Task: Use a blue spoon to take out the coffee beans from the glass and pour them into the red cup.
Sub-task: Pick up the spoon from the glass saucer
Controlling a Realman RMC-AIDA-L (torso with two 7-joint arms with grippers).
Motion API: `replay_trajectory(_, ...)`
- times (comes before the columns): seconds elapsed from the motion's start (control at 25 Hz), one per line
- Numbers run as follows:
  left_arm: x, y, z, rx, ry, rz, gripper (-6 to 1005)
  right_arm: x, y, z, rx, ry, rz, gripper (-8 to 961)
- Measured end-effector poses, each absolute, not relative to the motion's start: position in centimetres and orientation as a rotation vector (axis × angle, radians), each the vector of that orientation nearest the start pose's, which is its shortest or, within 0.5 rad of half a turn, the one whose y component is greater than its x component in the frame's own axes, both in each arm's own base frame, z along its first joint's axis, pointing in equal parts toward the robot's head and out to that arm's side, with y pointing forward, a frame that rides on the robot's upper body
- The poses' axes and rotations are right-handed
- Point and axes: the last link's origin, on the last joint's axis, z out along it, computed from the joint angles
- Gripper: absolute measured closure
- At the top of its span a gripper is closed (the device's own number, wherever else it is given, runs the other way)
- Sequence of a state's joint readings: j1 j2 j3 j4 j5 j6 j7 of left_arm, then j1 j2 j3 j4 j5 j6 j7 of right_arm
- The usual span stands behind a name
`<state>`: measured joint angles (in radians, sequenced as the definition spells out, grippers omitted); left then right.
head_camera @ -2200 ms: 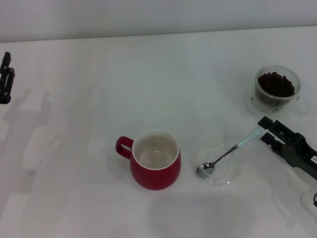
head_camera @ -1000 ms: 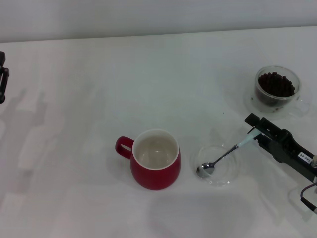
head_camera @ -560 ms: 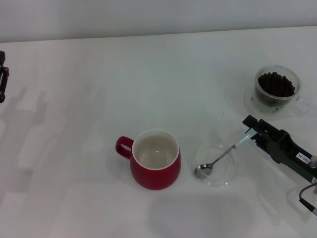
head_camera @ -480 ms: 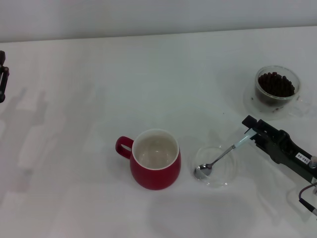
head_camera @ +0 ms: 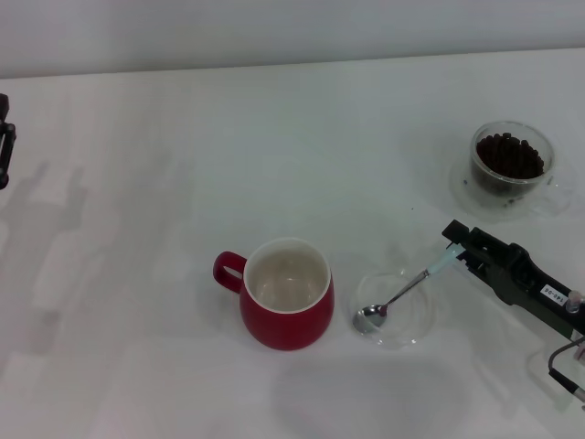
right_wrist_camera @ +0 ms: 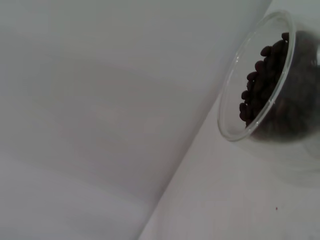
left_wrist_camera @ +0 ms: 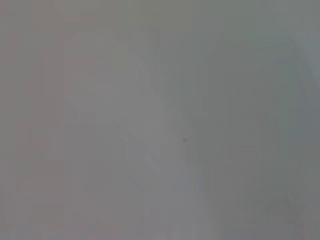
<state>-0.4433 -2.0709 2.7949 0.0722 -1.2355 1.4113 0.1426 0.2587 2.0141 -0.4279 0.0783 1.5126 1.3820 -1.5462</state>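
Blue spoon (head_camera: 402, 293): light, stiff, slippery-stemmed teaspoon, bowl resting in the clear glass saucer (head_camera: 416, 327) right of the red cup (head_camera: 287, 305), best held at its pale handle, where the right gripper (head_camera: 454, 251) is closing on it.

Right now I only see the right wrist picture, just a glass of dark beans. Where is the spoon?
Observer: The spoon has its bowl over a clear saucer, to the right of the red cup.
Operator: Is anything holding it?
Observer: Not yet, the right gripper is closing on its pale blue handle.
Operator: Any beans in the cup?
Observer: None show; its cream inside looks bare.
Operator: And the other arm?
Observer: The left gripper sits parked at the far left.
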Motion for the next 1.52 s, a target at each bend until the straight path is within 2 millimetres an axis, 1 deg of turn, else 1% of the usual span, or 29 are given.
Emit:
replay_trajectory(0.08, -31.50, 31.32, -0.42, -1.662, -0.083, -0.569, 491, 36.55, 21.80, -4.58, -1.539, 1.902, 1.297, 479)
replay_trajectory(0.4, -31.54, 31.25, -0.46, -1.661, -0.085, -0.567, 491, 36.59, 21.86, -4.64, -1.542, 1.902, 1.287, 487)
replay_trajectory(1.28, -31.62, 31.13, -0.54, -1.661, -0.090, -0.566, 491, 36.55, 22.04, -4.80, -1.563, 1.902, 1.265, 625)
replay_trajectory(1.48, -31.71, 31.10, -0.48, -1.661, -0.090, -0.562, 492, 36.56, 22.07, -4.79, -1.564, 1.901, 1.264, 808)
replay_trajectory(1.52, -31.76, 31.10, -0.45, -1.661, -0.089, -0.559, 492, 36.57, 22.07, -4.78, -1.564, 1.901, 1.264, 808)
